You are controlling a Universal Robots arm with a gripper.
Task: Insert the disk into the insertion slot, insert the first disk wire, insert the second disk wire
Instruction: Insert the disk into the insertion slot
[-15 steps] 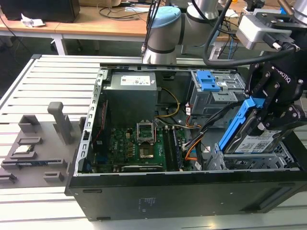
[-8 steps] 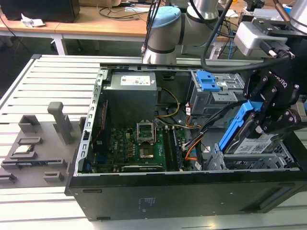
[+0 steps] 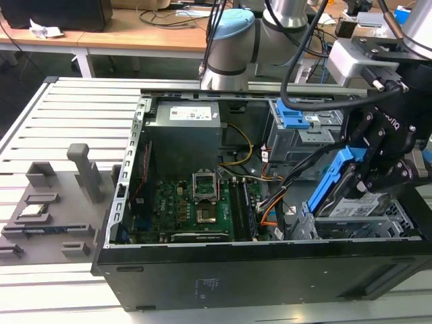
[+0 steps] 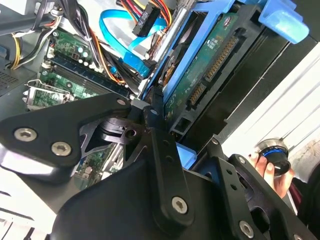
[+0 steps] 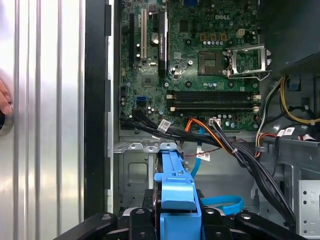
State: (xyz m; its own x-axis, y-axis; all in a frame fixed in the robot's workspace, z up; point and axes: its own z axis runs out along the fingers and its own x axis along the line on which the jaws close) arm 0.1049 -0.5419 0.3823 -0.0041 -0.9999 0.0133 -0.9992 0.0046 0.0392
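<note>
My gripper (image 3: 361, 181) is shut on the disk (image 3: 352, 200), a silver drive in a bright blue carrier (image 3: 333, 177). I hold it tilted, one end raised, just above the insertion slot (image 3: 395, 223), the low silver bay in the case's corner at the exterior view's right. In the first wrist view the blue carrier (image 5: 175, 182) sits between my black fingers (image 5: 142, 216), with the bay's sheet-metal wall (image 5: 131, 172) beyond it. The second wrist view looks at the disk's green circuit-board underside (image 4: 210, 60). Black, orange and blue wires (image 5: 220, 145) lie loose beside the bay.
The open case holds a motherboard (image 3: 196, 202), a power supply (image 3: 185, 131) and a taller grey cage with a blue latch (image 3: 293, 121). Grey fixtures (image 3: 47, 202) stand on the slatted table at the exterior view's left. A person's hand (image 4: 267, 170) is on a round black knob beside the case.
</note>
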